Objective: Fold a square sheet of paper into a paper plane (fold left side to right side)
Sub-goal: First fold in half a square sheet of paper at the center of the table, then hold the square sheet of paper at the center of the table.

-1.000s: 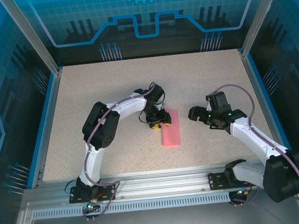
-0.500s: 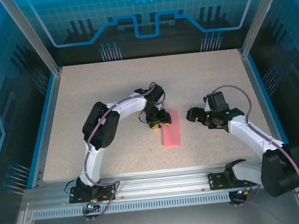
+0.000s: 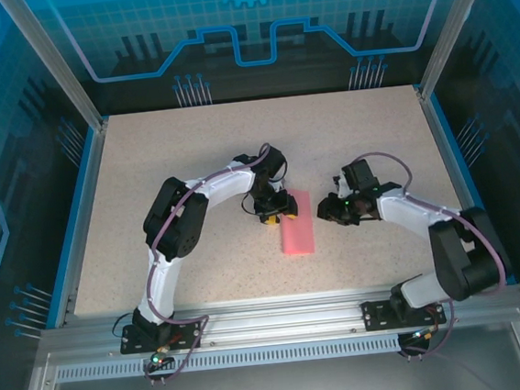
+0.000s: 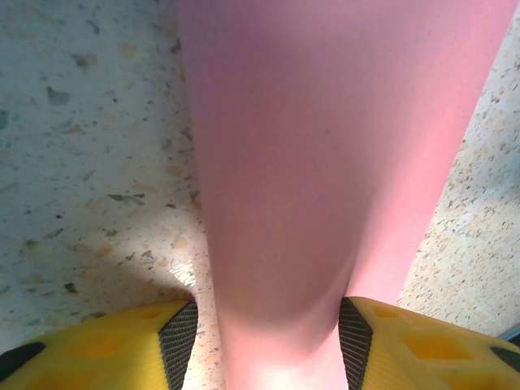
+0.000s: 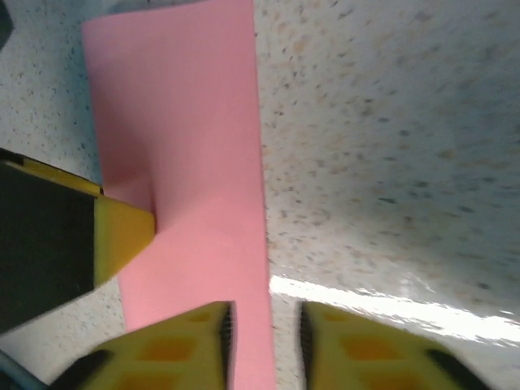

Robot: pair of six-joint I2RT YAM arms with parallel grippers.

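My left arm arched in from lower left, left claw [image 3: 277, 214] part open over the bowed left edge of the square sheet of paper [image 3: 298, 228], a narrow strip mid-frame on the worktop [image 3: 191, 146], right arm bent low, right claw [image 3: 329, 209] narrowly parted astride its right edge

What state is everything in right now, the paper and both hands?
paper, folded into a narrow strip, lying on the table.
left hand, at the strip's left edge, paper between its fingers; cannot tell whether it grips.
right hand, open, fingers slightly apart by the strip's right edge.
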